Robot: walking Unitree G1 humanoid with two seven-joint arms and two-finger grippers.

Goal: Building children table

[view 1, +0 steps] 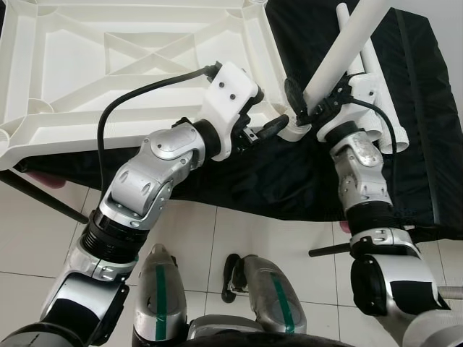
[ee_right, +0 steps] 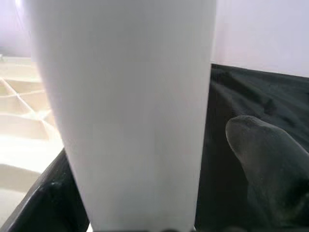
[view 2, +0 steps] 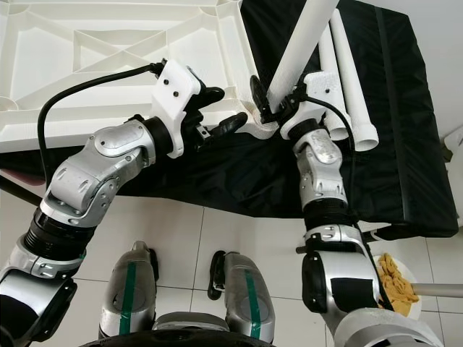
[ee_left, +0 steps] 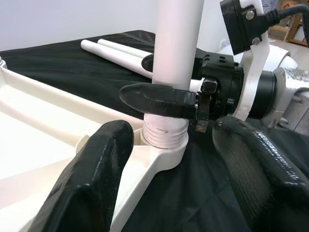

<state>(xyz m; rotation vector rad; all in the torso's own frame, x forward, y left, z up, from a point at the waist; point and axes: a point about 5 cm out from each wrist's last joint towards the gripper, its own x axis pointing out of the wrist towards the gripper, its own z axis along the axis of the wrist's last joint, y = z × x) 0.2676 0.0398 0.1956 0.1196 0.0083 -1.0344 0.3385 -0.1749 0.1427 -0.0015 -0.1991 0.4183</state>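
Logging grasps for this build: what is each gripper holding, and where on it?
Right gripper clasps the white plastic table leg just above its threaded base. Left gripper is open beside the white tabletop's corner socket, holding nothing.

An indoor room: glossy white floor tiles [view 1: 217, 238] at the frame's bottom, plain white wall [ee_left: 72, 19] at upper right.

Count, head views:
- Tabletop [view 1: 108, 58]: 1, white, upside down on the black cloth [view 1: 289, 181].
- Legs: 3 total. 1 standing leg [view 2: 296, 50] at the tabletop corner; 2 spare legs [view 2: 347, 79] lying side by side on the cloth.
- Grippers: 2, left gripper [view 2: 221, 108] and right gripper [view 2: 264, 101].
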